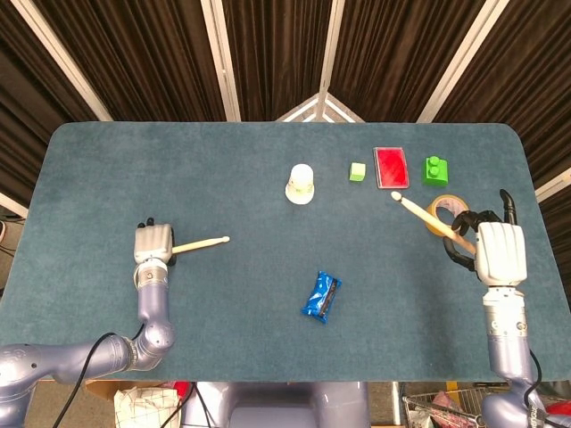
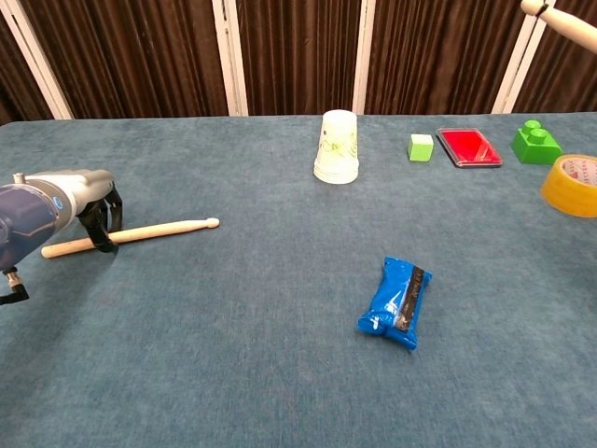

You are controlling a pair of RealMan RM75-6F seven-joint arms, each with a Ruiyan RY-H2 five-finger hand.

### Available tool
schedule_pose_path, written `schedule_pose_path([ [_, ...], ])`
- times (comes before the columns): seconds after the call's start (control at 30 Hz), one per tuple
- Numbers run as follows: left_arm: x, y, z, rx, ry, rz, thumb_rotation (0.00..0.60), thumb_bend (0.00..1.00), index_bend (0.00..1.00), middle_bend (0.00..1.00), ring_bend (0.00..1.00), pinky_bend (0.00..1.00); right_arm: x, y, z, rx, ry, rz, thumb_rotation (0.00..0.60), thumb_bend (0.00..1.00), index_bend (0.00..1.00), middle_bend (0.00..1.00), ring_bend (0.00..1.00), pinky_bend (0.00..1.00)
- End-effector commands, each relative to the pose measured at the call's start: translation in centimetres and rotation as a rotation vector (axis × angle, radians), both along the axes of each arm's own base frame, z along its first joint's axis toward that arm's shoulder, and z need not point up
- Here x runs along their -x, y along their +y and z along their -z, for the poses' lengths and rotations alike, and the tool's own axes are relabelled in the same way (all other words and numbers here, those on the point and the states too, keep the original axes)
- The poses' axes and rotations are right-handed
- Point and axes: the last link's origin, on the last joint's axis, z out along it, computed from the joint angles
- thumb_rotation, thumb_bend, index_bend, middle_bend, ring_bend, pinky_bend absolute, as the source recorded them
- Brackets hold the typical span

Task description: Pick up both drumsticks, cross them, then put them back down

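On the blue-green tabletop [image 1: 223,178], the left hand [image 1: 153,242] has its dark fingers [image 2: 98,224] curled around the butt end of the left drumstick [image 2: 131,233], which lies nearly flat with its tip pointing toward the middle of the tabletop; whether it rests on the cloth or is just off it cannot be told. The right hand [image 1: 498,250] grasps the right drumstick [image 1: 426,218] near its thick end, the stick raised and slanting up and inward so that its tip shows at the top right corner of the chest view. Just beside that hand lies a roll of yellow tape [image 1: 446,212], under the raised stick in the head view. Toward the far edge stands a white paper cup [image 2: 337,147] turned upside down, so nothing of its inside shows. To its right are a small pale green cube [image 2: 421,147], a flat red box [image 2: 469,147] with its lid shut, and a green toy brick [image 2: 535,143], each apart from the others. A blue snack packet [image 2: 395,302] lies sealed near the middle.
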Motion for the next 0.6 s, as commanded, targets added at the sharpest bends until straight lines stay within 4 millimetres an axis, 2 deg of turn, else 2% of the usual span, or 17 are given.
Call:
schedule_pose_path([
  [0.03,-0.03,0.00,-0.03,-0.001,0.002,0.000,0.600,0.45,0.54,0.52,0.10,0.15,-0.01,-0.02,0.07,-0.001,0.001,0.000,0.600,0.41,0.65,0.62,0.47,0.06],
  [0.6,-0.14,-0.08,0.10,0.009,0.041,0.003,0.600,0.48,0.57,0.53,0.12,0.14,0.08,0.09,0.04,0.000,0.016,0.001,0.600,0.41,0.65,0.62,0.47,0.06],
])
